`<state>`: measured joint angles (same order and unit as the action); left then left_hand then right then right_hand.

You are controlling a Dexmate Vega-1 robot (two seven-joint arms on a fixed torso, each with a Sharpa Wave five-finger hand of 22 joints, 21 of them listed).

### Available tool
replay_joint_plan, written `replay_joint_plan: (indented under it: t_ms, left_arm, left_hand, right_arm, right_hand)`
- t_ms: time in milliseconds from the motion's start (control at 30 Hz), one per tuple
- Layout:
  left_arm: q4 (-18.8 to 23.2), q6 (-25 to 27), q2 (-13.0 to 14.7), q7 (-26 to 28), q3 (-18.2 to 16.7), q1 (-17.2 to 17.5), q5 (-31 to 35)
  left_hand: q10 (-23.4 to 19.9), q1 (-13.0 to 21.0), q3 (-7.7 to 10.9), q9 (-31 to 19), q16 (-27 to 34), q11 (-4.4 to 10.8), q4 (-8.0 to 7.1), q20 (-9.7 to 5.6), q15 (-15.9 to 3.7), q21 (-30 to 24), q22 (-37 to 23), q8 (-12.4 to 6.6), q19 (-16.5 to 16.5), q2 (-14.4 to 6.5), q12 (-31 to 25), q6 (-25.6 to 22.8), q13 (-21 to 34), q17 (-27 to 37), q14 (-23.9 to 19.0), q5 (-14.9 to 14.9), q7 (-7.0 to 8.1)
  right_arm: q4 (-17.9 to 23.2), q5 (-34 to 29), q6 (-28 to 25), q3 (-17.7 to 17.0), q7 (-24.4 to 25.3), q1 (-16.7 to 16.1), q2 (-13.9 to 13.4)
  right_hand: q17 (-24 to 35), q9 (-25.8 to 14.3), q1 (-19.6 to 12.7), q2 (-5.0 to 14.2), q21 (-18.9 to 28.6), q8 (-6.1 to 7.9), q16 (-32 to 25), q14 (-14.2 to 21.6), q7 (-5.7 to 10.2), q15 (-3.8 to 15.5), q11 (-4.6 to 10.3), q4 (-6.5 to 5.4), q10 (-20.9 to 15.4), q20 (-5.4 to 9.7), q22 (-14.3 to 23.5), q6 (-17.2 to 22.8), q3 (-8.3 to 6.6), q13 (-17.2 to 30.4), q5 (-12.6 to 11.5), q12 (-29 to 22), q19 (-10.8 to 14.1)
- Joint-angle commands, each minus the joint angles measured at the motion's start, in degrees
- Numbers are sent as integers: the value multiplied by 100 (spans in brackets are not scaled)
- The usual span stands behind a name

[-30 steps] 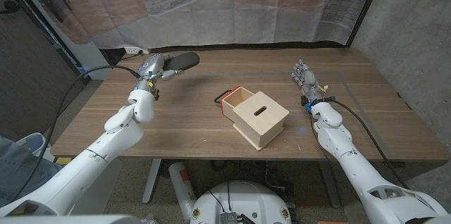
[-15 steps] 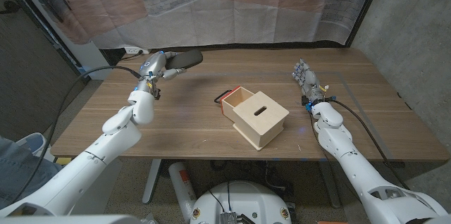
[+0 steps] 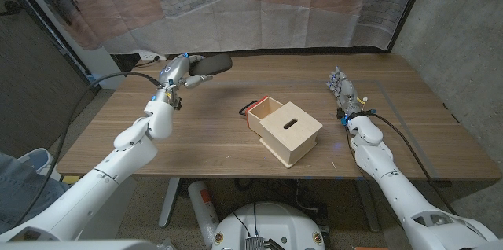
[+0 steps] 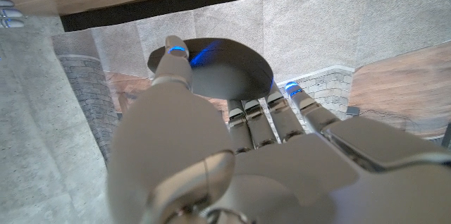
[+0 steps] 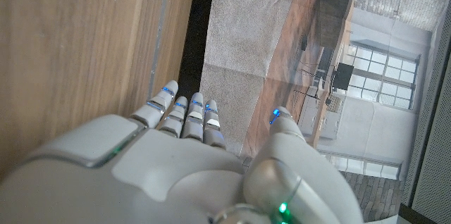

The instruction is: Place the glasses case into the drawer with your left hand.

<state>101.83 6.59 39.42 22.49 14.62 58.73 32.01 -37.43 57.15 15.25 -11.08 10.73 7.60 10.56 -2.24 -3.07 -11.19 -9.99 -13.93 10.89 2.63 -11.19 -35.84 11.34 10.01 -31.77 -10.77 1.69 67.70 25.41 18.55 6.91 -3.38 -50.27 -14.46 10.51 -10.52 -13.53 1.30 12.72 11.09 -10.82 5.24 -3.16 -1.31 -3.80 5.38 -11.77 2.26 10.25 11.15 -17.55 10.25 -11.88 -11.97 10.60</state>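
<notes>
Far left of the wooden drawer box (image 3: 284, 130), above the bench (image 3: 196, 136), the left hand (image 3: 178, 72) grips the dark glasses case (image 3: 213, 64); the right hand (image 3: 343, 90) waits with fingers apart, holding nothing.

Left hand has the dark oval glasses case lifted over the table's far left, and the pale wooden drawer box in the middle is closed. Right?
Not quite: the head view shows the pale wooden drawer box with its drawer pulled open. The left hand does hold the dark oval glasses case above the table's far left.
</notes>
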Motion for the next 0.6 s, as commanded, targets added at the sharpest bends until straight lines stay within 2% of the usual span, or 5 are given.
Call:
replay_joint_plan:
  t_ms: [33, 367, 600]
  left_arm:
    - [130, -392, 37, -51, 18, 10, 167]
    - [437, -358, 106, -210, -93, 186, 270]
    - [648, -366, 153, -220, -181, 336, 383]
  left_hand:
    - [-474, 627, 238, -23, -7, 474, -190, -202, -746, -8, -14, -20, -13, -566, -2, -434, 26, 9, 43, -33, 496]
    - [-495, 702, 262, -24, -6, 471, -173, -213, -765, -5, -13, -19, -30, -533, -4, -462, 27, 12, 62, -42, 526]
    - [-483, 724, 268, -24, -12, 479, -179, -229, -799, 8, -13, -13, -75, -515, 2, -466, 27, 15, 91, -42, 558]
  right_arm:
    - [175, -44, 52, -14, 131, -145, -15]
    - [193, -37, 83, -28, 130, -118, -55]
    - [59, -27, 142, -12, 75, -14, -33]
  right_hand:
    - [14, -28, -19, 53, -17, 4, 8, 20, 4, 1, 31, 40, -31, 53, 25, 10, -13, 20, -4, 9, 43]
    - [15, -28, -17, 54, -21, 4, 7, 23, -1, 8, 38, 41, -27, 57, 25, 8, -11, 20, -4, 11, 47]
    - [15, -28, -16, 57, -27, 4, 5, 28, -1, 17, 46, 43, -24, 58, 25, 7, -10, 20, -5, 12, 50]
